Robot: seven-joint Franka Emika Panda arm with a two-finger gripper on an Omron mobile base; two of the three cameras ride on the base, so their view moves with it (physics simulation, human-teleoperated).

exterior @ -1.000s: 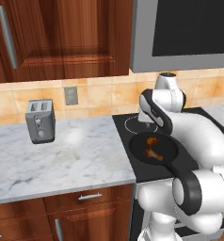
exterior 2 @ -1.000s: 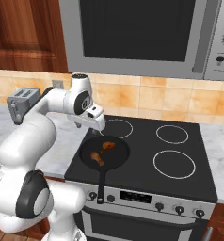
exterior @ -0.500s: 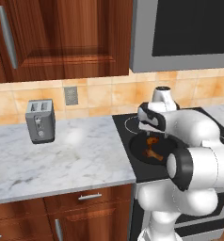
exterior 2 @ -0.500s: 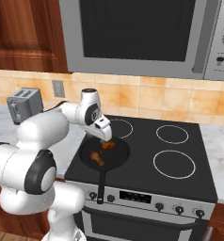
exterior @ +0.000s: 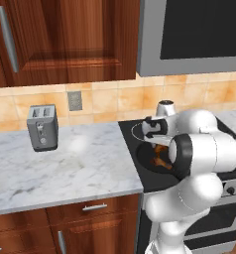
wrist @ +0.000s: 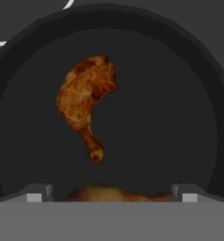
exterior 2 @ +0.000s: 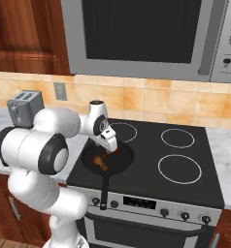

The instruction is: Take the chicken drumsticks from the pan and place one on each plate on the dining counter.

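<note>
My fingers: my gripper [wrist: 109, 194] hangs low above the pan, and my two dark fingertips [wrist: 36, 194] stand wide apart, released, with a drumstick lying between them.
Near drumstick [wrist: 116, 194]: orange-brown and blurred at the bottom edge of the hand view; I cannot tell if my tips touch it.
Far drumstick [wrist: 85, 101]: glossy, knobby, with a thick meaty top and a thin bone end pointing toward me; it lies apart from the first one.
Pan [exterior 2: 123, 162]: round, shallow, matte black, with a long straight handle [exterior 2: 105, 186] reaching to the front of the stove.
Writing: none that I can read.
Surface: black glass stovetop [exterior 2: 185, 181] with white burner rings.
Room: marble worktop [exterior: 60, 168], grey toaster [exterior: 42, 127], tan tiles, red-brown cabinets, steel microwave [exterior 2: 146, 38].
</note>
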